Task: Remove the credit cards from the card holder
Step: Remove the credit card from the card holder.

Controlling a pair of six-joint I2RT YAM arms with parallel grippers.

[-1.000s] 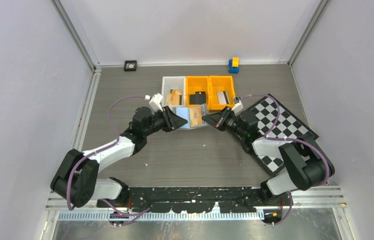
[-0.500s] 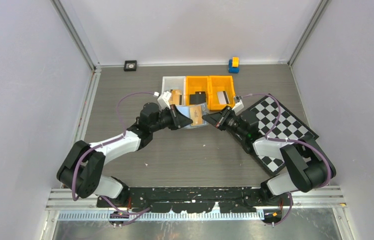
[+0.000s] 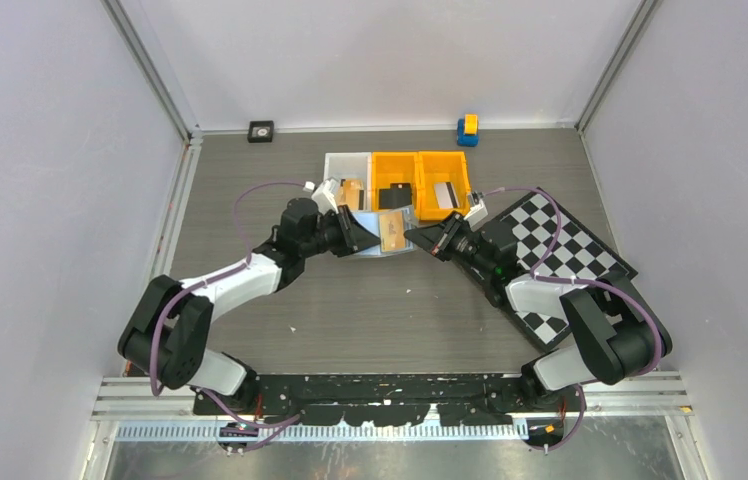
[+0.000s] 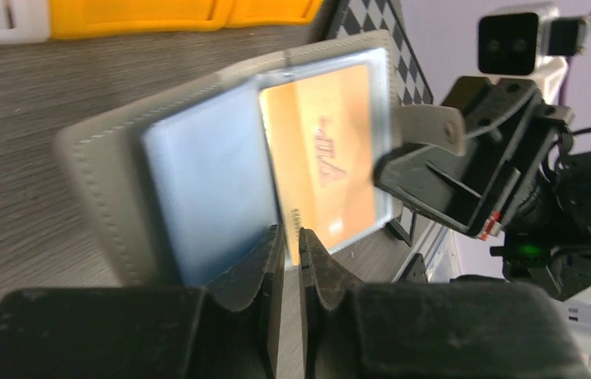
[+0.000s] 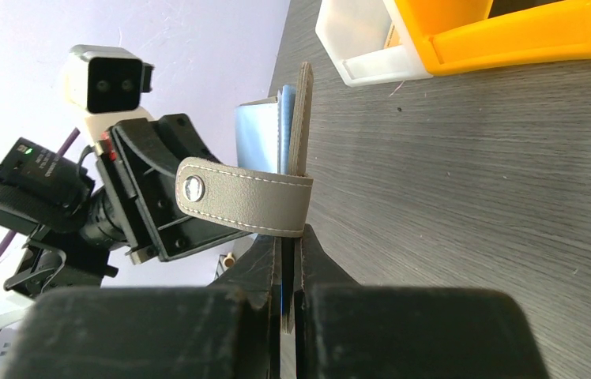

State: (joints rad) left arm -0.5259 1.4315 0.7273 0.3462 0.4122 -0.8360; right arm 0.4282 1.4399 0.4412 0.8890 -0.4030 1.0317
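Observation:
The grey card holder (image 3: 382, 232) hangs open above the table between my two grippers. My right gripper (image 5: 288, 241) is shut on its right flap, just under the snap strap (image 5: 241, 195). An orange credit card (image 4: 328, 158) sits in a clear inner pocket, beside a pale blue pocket (image 4: 205, 181). My left gripper (image 4: 291, 237) is at the card's lower edge, its jaws open by only a thin slit. Whether the fingertips touch the card is unclear. From above, the left gripper (image 3: 366, 240) is at the holder's left half and the right gripper (image 3: 411, 238) at its right edge.
Three small bins stand just behind the holder. The white bin (image 3: 332, 175) holds a tan card, the middle orange bin (image 3: 393, 157) a black one, the right orange bin (image 3: 445, 156) a silvery one. A checkerboard (image 3: 560, 250) lies under the right arm. A blue-yellow block (image 3: 467, 130) is at the back wall.
My left gripper has moved only slightly, staying at the open holder, and its jaws have narrowed. The right gripper and the holder have stayed put.

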